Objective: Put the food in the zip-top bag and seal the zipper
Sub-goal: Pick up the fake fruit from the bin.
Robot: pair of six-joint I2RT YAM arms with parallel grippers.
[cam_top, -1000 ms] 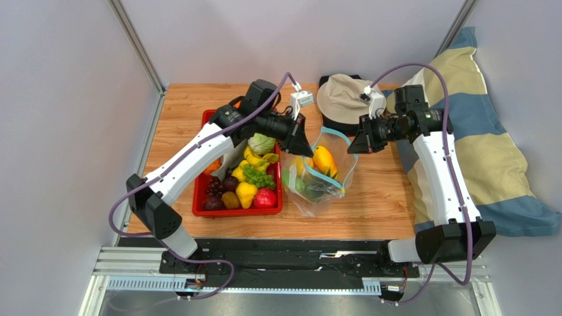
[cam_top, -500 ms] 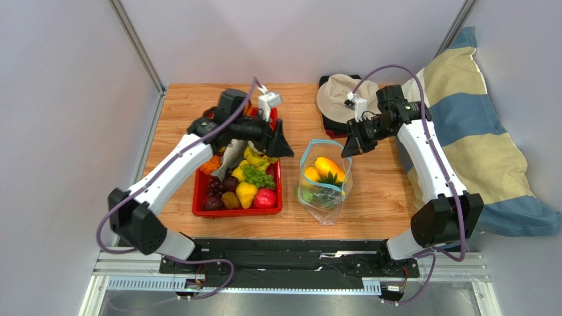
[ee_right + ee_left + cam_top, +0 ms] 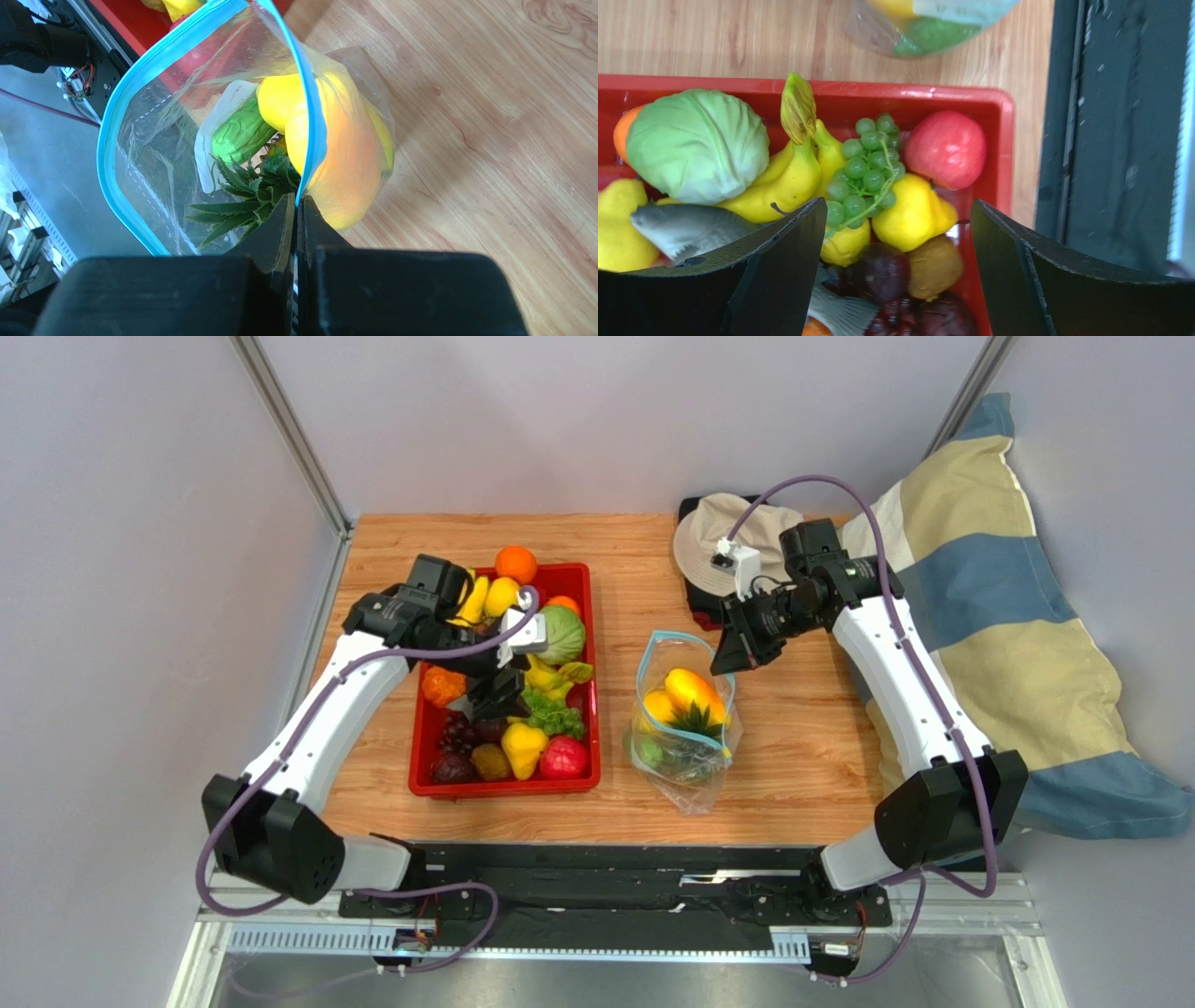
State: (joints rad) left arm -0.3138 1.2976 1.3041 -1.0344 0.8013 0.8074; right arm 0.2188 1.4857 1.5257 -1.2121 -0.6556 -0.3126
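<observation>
The clear zip-top bag (image 3: pixel 683 742) stands on the wood, right of the red tray (image 3: pixel 417 742), with its mouth up. My right gripper (image 3: pixel 730 655) is shut on the far-right side of the blue zipper (image 3: pixel 112 140), and the strip runs between its fingertips (image 3: pixel 298 203). Inside the bag lie an orange-yellow fruit (image 3: pixel 344 161), a green cucumber (image 3: pixel 242 133) and spiky pineapple leaves (image 3: pixel 235 203). My left gripper (image 3: pixel 494 693) hangs open over the tray (image 3: pixel 1001 140), holding nothing. Between and below its fingers are a yellow pear (image 3: pixel 913 213), a dark plum (image 3: pixel 882 269) and a brown kiwi (image 3: pixel 934 262). Green grapes (image 3: pixel 864 171) and a red apple (image 3: pixel 946 148) lie just ahead.
The tray also holds a cabbage (image 3: pixel 696 143), a grey fish (image 3: pixel 689 227), an orange (image 3: pixel 515 563) and bananas. A beige hat (image 3: pixel 716 539) sits behind the bag and a striped pillow (image 3: pixel 1010 644) lies along the right. A black rail (image 3: pixel 603 875) runs along the near edge.
My left gripper opened, left the bag's mouth and swung left and down over the tray. My right gripper shifted left, still pinching the rim, and the bag stands more upright.
</observation>
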